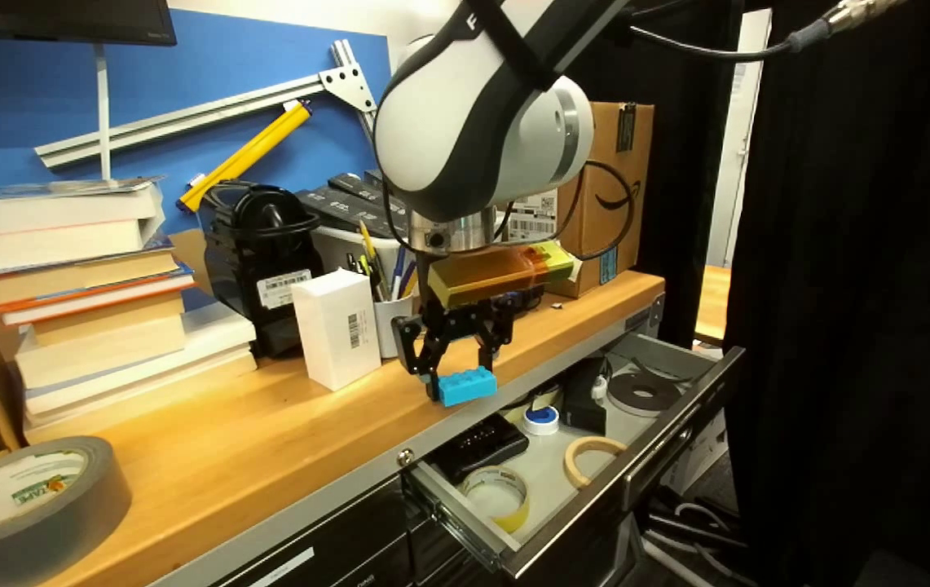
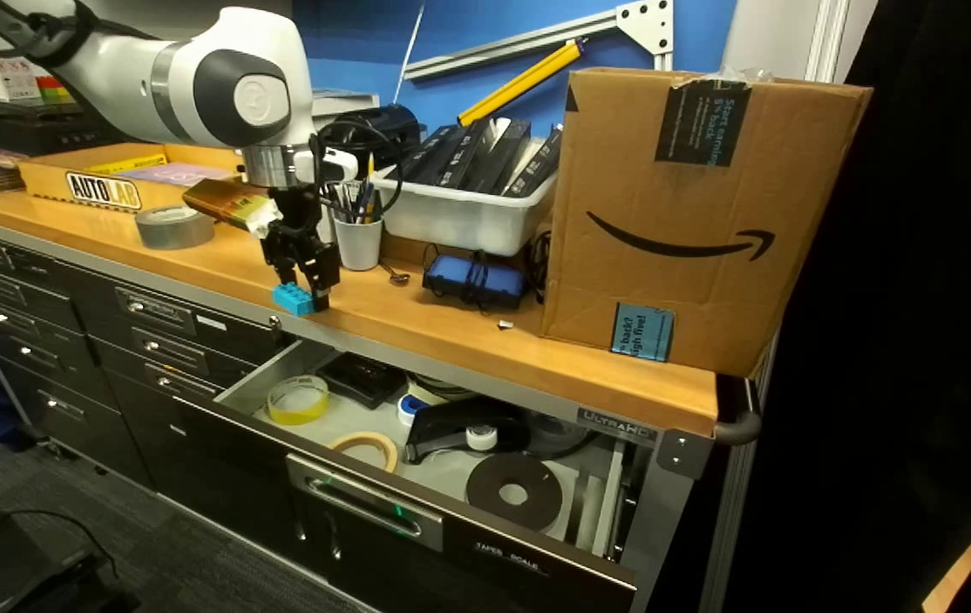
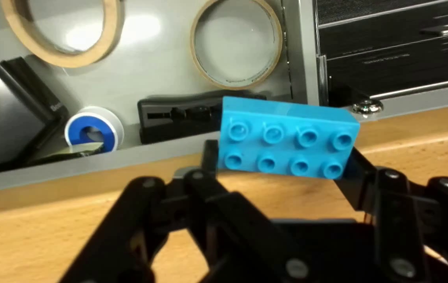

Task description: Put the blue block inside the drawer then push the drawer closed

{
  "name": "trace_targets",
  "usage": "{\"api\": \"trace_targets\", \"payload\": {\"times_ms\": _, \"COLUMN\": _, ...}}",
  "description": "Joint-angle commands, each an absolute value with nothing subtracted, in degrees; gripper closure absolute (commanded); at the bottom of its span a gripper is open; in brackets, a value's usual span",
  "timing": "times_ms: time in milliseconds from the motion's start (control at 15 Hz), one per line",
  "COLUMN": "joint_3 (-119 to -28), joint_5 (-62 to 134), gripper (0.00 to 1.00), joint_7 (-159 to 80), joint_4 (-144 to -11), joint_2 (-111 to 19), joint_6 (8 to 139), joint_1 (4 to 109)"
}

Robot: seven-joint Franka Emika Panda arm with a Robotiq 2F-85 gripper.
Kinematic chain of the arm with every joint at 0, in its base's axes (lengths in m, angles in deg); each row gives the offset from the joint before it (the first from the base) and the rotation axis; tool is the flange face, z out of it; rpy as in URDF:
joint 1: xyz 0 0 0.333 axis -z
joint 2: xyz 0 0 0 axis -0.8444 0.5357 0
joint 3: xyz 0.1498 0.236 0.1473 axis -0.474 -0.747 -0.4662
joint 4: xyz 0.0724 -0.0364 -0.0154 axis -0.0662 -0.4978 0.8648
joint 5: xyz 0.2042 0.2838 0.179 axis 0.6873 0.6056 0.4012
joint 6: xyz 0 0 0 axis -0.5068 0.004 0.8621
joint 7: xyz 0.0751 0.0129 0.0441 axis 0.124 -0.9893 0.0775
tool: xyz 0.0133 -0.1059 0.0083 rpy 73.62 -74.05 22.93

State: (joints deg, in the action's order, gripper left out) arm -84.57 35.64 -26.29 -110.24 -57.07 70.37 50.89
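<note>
The blue block (image 1: 467, 388) is a bright cyan brick with round studs, seen in both exterior views (image 2: 293, 299) and the wrist view (image 3: 282, 135). My gripper (image 1: 462, 377) is shut on its two ends, with a finger at each side in the wrist view (image 3: 280, 162). The block hangs at the workbench's front edge, beside the drawer's lower-right corner in the wrist view's background. The drawer (image 1: 544, 458) is pulled open below and beside it, also in an exterior view (image 2: 451, 477). Its light floor shows in the wrist view (image 3: 161, 76).
The drawer holds a yellow tape roll (image 2: 298, 417), a tan ring (image 2: 387, 451), a black roll (image 2: 485, 498) and a blue-white roll (image 3: 116, 125). A white box (image 1: 338, 334), grey duct tape (image 1: 98, 489) and a cardboard box (image 2: 681, 204) stand on the wooden bench top (image 1: 269, 416).
</note>
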Motion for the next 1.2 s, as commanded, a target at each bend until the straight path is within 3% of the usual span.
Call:
{"api": "trace_targets", "payload": {"times_ms": 0, "joint_3": -83.61, "joint_5": 35.48, "gripper": 0.53, "joint_7": -23.52, "joint_4": -118.5, "joint_2": -62.9, "joint_6": 70.67, "joint_1": 51.1}}
{"api": "trace_targets", "payload": {"times_ms": 267, "joint_3": -82.16, "joint_5": 32.68, "gripper": 0.53, "joint_7": -18.71, "joint_4": -124.52, "joint_2": -63.05, "joint_6": 76.03, "joint_1": 52.58}}
{"api": "trace_targets", "payload": {"times_ms": 333, "joint_3": -81.64, "joint_5": 32.0, "gripper": 0.49, "joint_7": -16.82, "joint_4": -125.07, "joint_2": -62.56, "joint_6": 78.55, "joint_1": 53.05}}
{"api": "trace_targets", "payload": {"times_ms": 400, "joint_3": -81.32, "joint_5": 31.44, "gripper": 0.07, "joint_7": -15.16, "joint_4": -126.01, "joint_2": -62.39, "joint_6": 80.75, "joint_1": 53.34}}
{"api": "trace_targets", "payload": {"times_ms": 600, "joint_3": -80.63, "joint_5": 31.02, "gripper": 0.0, "joint_7": -14.49, "joint_4": -127.64, "joint_2": -63.46, "joint_6": 82.16, "joint_1": 54.05}}
{"api": "trace_targets", "payload": {"times_ms": 1133, "joint_3": -80.42, "joint_5": 36.91, "gripper": 0.0, "joint_7": -31.75, "joint_4": -132.2, "joint_2": -66.46, "joint_6": 62.63, "joint_1": 54.62}}
